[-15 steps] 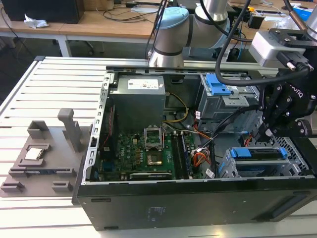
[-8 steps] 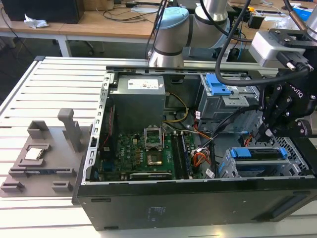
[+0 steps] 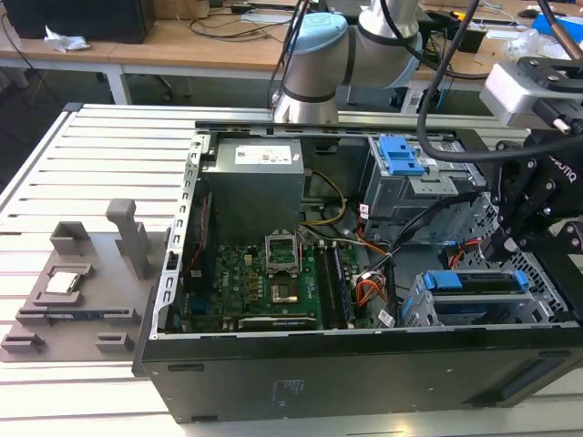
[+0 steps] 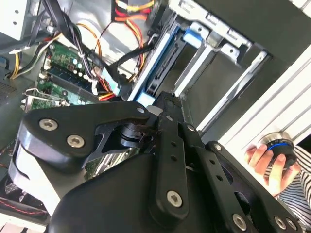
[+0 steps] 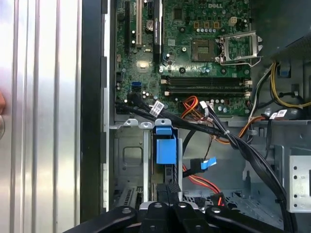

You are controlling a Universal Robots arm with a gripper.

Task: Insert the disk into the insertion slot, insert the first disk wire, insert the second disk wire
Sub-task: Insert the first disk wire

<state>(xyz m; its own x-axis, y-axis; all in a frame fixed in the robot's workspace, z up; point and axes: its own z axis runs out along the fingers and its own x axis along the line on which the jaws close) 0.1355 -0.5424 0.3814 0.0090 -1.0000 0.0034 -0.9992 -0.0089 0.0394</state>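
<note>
The pale, ribbed metal worktop (image 3: 100,155) carries an open black desktop computer case (image 3: 364,387). Beside it, toward the exterior view's left, lies a grey moulded plastic holder (image 3: 86,296).

Exterior view: raised and set back, angled down on the open computer case (image 3: 364,364) lying on the slatted worktop (image 3: 91,155); mid-range, whole case in frame.
First wrist view: close, facing down past the tool (image 5: 165,193) into the case interior.
Second wrist view: closer still, tilted, from behind the tool linkage.
Shared by all three: motherboard (image 3: 264,282), blue-framed disk (image 3: 474,280).
</note>
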